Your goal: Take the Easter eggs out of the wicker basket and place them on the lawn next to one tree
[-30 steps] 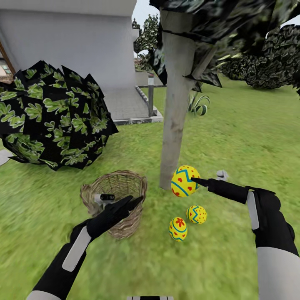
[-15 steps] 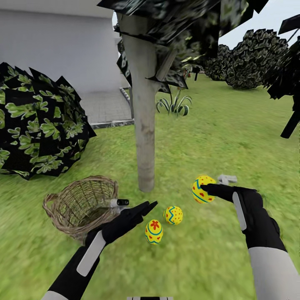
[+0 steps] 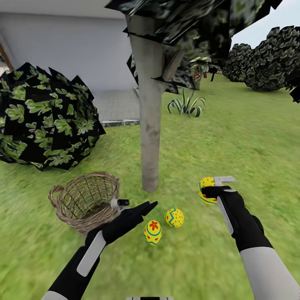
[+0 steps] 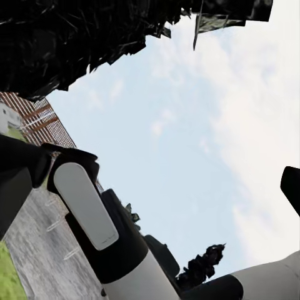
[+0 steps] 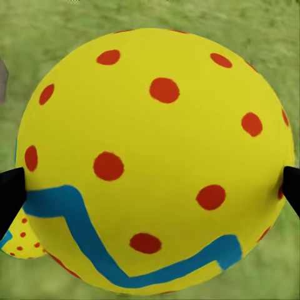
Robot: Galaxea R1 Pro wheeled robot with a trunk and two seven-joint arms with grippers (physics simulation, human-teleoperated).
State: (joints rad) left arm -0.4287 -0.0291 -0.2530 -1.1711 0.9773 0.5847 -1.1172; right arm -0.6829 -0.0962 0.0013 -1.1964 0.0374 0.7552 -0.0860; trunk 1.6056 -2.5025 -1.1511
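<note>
In the head view, the right gripper (image 3: 209, 190) is holding a dotted Easter egg (image 3: 206, 189) above the lawn (image 3: 233, 137), off to the right of the tree (image 3: 150, 125) trunk's base; the egg's long axis is running roughly upright, its blue zigzag band lying low. Two more eggs are lying on the grass in front of the trunk: a flower egg (image 3: 153, 232) standing almost upright with its narrow end up, and just beside it a small-dotted egg (image 3: 174, 217), tipped slightly. The wicker basket (image 3: 85, 201) is sitting left of the trunk, mouth tilted toward the robot. The left gripper (image 3: 143, 206) is hovering between the basket and the flower egg, fingers wide apart and gripping nothing.

In the left wrist view, sky, dark foliage and the robot's own arm (image 4: 94, 212) are showing.

In the right wrist view, the held egg (image 5: 156, 162) is sitting between two black fingertips (image 5: 9, 187) pressing its opposite sides, grass behind it.
</note>
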